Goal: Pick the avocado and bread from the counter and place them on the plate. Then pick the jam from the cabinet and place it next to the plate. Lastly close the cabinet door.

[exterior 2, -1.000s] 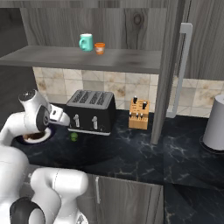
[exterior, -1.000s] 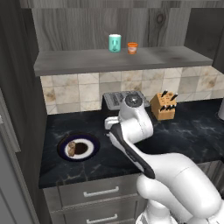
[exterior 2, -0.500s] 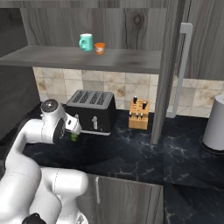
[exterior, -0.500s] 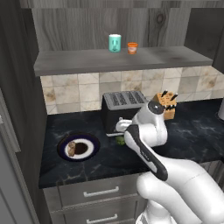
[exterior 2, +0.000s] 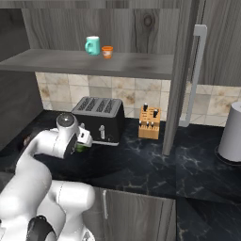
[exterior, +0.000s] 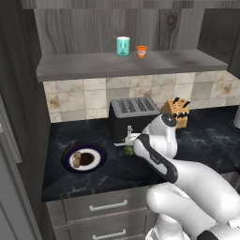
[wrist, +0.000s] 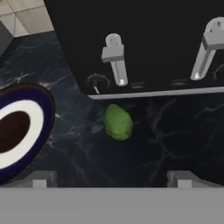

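The gripper (wrist: 109, 177) hangs with its jaws spread wide and nothing between them. Straight ahead of the jaws, apart from both fingertips (wrist: 41, 178), the avocado (wrist: 117, 122) lies on the counter (wrist: 175, 131) just before the black toaster (wrist: 153, 39). Off to one side sits the plate (exterior: 85, 158) (the bread (exterior: 77, 160) already on it). Well above, the jam (exterior: 141, 51) stands on the cabinet (exterior: 126, 64) shelf beside a teal cup (exterior: 123, 46).

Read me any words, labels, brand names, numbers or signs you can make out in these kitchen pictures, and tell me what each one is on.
No readable text anywhere.
Toaster: faint marks by the dial and under its levers, too blurred to read.
Teal cup: a pale patch on its front, too small to read.
Jam: no label legible.
Knife block: no text seen.
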You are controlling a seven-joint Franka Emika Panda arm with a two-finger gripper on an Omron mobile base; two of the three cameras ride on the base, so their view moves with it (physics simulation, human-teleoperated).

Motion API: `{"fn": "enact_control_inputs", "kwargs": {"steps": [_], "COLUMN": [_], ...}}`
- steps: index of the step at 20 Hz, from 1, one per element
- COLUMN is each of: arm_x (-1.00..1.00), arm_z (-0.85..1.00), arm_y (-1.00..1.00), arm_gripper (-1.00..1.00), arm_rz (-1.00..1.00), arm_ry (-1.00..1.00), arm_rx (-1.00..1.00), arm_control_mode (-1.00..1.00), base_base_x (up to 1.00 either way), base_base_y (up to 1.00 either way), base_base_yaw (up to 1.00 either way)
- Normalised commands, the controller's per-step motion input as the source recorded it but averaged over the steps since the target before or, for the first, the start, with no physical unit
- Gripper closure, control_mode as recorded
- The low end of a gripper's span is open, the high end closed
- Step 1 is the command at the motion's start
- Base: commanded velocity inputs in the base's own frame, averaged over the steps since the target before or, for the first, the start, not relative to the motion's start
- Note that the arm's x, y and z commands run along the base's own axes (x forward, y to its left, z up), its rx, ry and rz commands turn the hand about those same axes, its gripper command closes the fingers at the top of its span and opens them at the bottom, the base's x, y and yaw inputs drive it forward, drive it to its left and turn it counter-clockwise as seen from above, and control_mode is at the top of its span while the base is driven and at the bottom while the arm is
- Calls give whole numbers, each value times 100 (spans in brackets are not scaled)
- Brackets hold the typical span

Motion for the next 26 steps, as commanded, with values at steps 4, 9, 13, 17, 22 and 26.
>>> {"fn": "enact_control_inputs", "kwargs": {"steps": [4,9,13,17,22,26], "arm_x": [32,37,30,19,1,0], "arm_z": [-15,-7,-12,-16,-24,-28], "arm_y": [0,0,0,1,10,10], "arm_gripper": [-100,-100,-100,-100,-100,-100], "arm_rz": [15,9,3,0,0,0], "arm_ry": [10,17,16,14,5,2], "arm_rx": [0,-2,-2,0,0,0], "arm_control_mode": [-100,-100,-100,-100,-100,-100], "base_base_x": [0,0,0,0,0,0], "base_base_y": [0,0,0,0,0,0], "base_base_yaw": [0,0,0,0,0,0]}}
